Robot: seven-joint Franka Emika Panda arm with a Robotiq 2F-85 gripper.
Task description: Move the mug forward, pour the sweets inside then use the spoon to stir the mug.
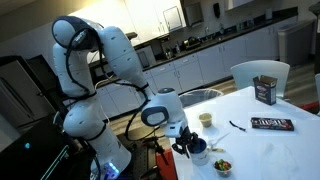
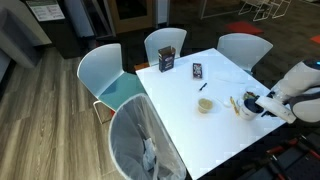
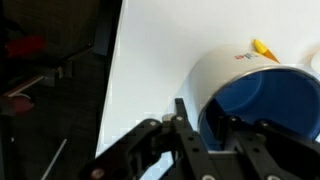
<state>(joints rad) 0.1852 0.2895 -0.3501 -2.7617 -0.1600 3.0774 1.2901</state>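
The mug (image 1: 198,151) stands near the table's near edge, blue only inside (image 2: 249,102). In the wrist view the mug (image 3: 225,70) shows a white outer wall and a blue inside. My gripper (image 3: 208,118) straddles its rim, one finger outside the wall and one inside, not closed on the wall. The gripper also shows in both exterior views (image 1: 186,146) (image 2: 262,104). The thin dark spoon (image 1: 238,126) (image 2: 203,86) lies flat on the table, apart from the mug. A small bowl of sweets (image 1: 223,163) sits beside the mug.
A small cream cup (image 1: 205,119) (image 2: 205,104) stands mid-table. A dark flat packet (image 1: 270,124) (image 2: 197,70) and a dark box (image 1: 265,89) (image 2: 166,58) lie farther off. A pale yellowish stick (image 2: 235,102) lies by the mug. Chairs (image 2: 105,75) surround the white table (image 2: 180,120).
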